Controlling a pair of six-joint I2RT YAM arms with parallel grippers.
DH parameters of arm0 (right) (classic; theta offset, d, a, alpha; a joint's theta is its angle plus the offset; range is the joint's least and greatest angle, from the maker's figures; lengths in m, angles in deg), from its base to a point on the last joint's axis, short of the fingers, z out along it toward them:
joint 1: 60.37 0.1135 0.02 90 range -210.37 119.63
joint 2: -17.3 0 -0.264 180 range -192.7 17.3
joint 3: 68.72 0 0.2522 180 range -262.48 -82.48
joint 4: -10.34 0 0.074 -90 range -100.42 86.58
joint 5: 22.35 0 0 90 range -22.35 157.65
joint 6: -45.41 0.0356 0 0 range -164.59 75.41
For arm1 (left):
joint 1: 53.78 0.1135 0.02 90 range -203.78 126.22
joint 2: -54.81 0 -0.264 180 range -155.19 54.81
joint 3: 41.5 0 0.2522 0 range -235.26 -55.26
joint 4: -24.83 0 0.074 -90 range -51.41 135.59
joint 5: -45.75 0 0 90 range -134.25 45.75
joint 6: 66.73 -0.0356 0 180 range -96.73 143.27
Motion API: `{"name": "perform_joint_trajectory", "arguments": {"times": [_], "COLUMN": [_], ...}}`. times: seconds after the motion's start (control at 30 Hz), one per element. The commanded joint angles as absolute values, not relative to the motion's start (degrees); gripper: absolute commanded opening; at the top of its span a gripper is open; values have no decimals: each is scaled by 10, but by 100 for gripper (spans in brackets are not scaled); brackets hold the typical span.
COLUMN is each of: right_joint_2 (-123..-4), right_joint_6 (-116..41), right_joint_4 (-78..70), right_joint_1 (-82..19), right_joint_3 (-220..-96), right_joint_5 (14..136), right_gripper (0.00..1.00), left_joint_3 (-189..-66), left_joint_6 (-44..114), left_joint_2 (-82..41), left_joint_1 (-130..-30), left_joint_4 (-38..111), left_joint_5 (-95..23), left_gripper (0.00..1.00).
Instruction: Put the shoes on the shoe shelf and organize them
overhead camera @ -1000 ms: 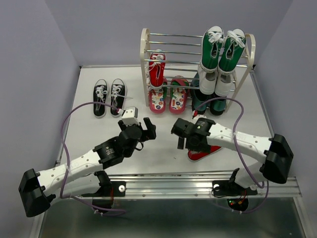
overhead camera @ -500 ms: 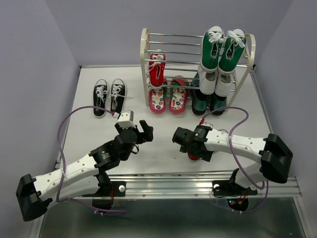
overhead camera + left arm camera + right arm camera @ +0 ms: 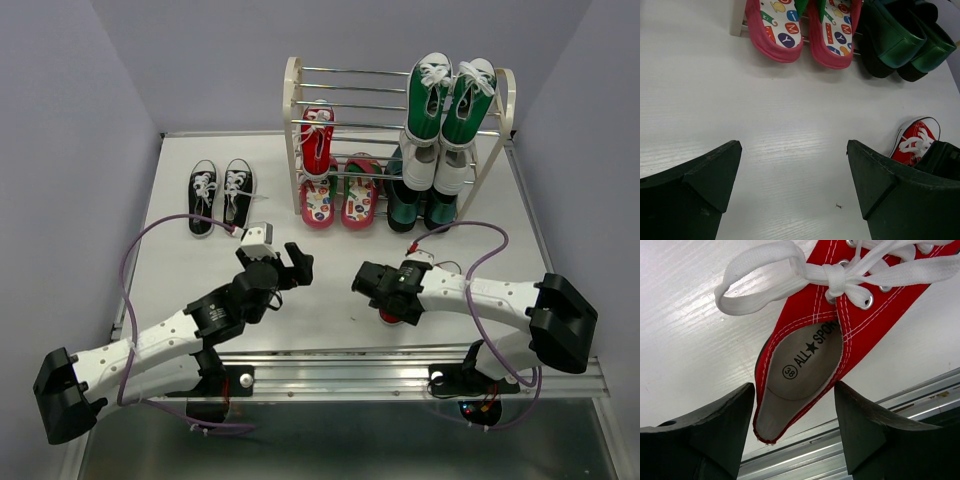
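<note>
1. The right jaws are spread wide and nothing is held in them. The loose red sneaker [image 3: 805, 340] lies on the bench [image 3: 330, 240] directly below and between them, with its heel opening in the gap between the two fingers.
2. The sneaker's long axis starts at the heel, close to the jaws. The laces and toe run away ahead, leaning toward the right finger's side, so the shoe sits at a slant to the closing line.
3. The left jaws are also wide open and empty. From them the sneaker is seen off beyond the right finger, near but apart, so the right arm is judged the nearer one.
4. The shoe shelf [image 3: 295, 110] stands ahead of both jaws, well apart. The matching red sneaker [image 3: 318, 140] is already set on a middle tier at its left side.
5. The flip-flops [image 3: 340, 200] are at the shelf's foot. Whether they rest on the lowest rods or on the bench cannot be told.
6. The black-white sneakers [image 3: 221, 193] lie on the bench ahead and left of the left jaws, outside the shelf.
7. A close on the heel sides is judged to come next. With the slant, the shoe may twist as it is pinched.
</note>
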State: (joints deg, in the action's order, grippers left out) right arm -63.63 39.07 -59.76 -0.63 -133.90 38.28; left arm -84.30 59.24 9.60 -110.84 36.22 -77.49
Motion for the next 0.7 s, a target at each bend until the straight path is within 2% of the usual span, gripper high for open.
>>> {"name": "perform_joint_trajectory", "arguments": {"times": [0.0, 0.13, 0.17, 0.23, 0.27, 0.3, 0.33, 0.37, 0.5, 0.67], "right_joint_2": [-622, -624, -622, -619, -618, -618, -618, -618, -616, -614], "right_joint_6": [413, 406, 404, 401, 397, 392, 360, 324, 108, 10], "right_joint_4": [-582, -582, -582, -582, -582, -581, -580, -570, -534, -576], "right_joint_1": [0, -5, -5, -5, -5, -5, -5, -5, -5, 20], "right_joint_3": [-1331, -1324, -1323, -1323, -1325, -1328, -1336, -1343, -1399, -1451], "right_joint_5": [335, 340, 340, 337, 336, 332, 329, 327, 343, 350], "right_gripper": [70, 56, 46, 35, 22, 16, 4, 1, 1, 1], "left_joint_3": [-842, -848, -848, -849, -849, -849, -850, -851, -857, -862], "left_joint_6": [580, 569, 567, 566, 566, 566, 566, 567, 562, 563], "left_joint_2": [89, 90, 92, 95, 96, 98, 98, 98, 97, 98], "left_joint_1": [-1111, -1110, -1111, -1110, -1111, -1110, -1110, -1111, -1111, -1111], "left_joint_4": [323, 327, 327, 327, 327, 327, 328, 328, 335, 346], "left_joint_5": [-776, -774, -775, -776, -776, -778, -779, -782, -797, -819], "left_gripper": [99, 99, 99, 99, 99, 99, 99, 99, 99, 99]}}
